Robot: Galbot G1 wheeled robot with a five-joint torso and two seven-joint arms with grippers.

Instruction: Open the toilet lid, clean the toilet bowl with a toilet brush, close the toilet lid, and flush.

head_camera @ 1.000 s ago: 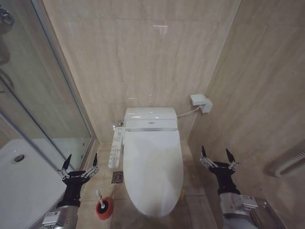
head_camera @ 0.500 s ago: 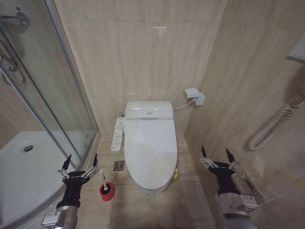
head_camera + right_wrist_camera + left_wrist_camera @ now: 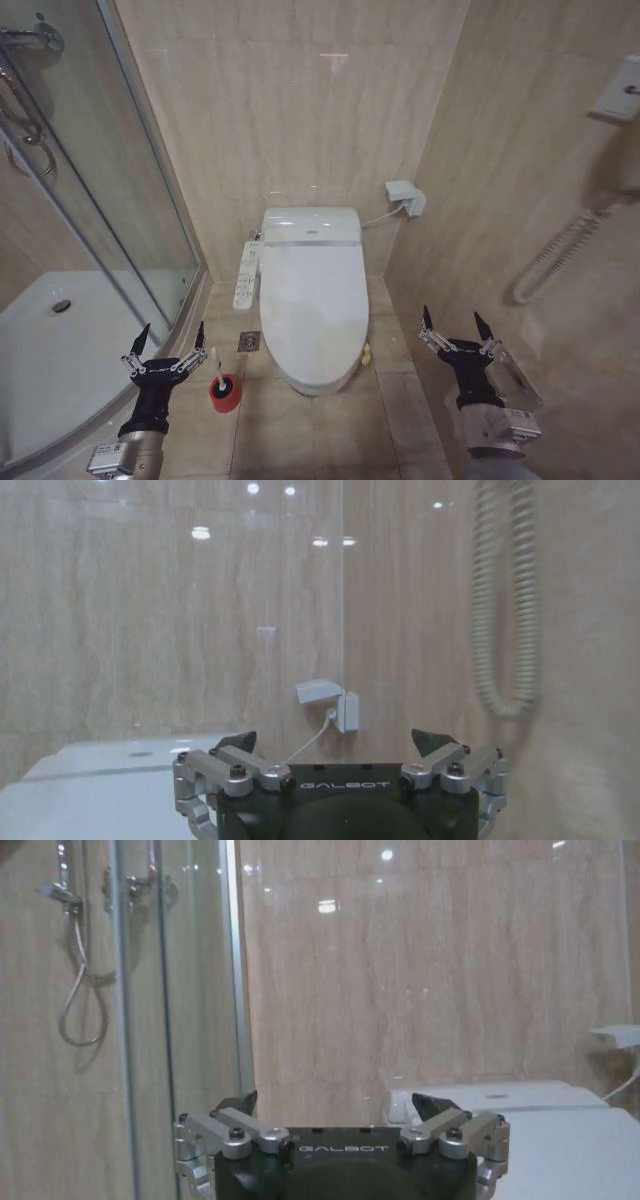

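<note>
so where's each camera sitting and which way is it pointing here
Head view: high on the robot, looking forward and down at the closed toilet lid, the toilet brush in its red holder; left end effector and right end effector both open, low.
Left wrist view: behind its open end effector, facing the shower glass and wall.
Right wrist view: behind its open end effector, facing the wall socket.
Shared: both wrist views catch the toilet.

The word "GALBOT" stands in pale letters on the black body of the left gripper [image 3: 340, 1104], and the same word on the right gripper [image 3: 340, 742].
</note>
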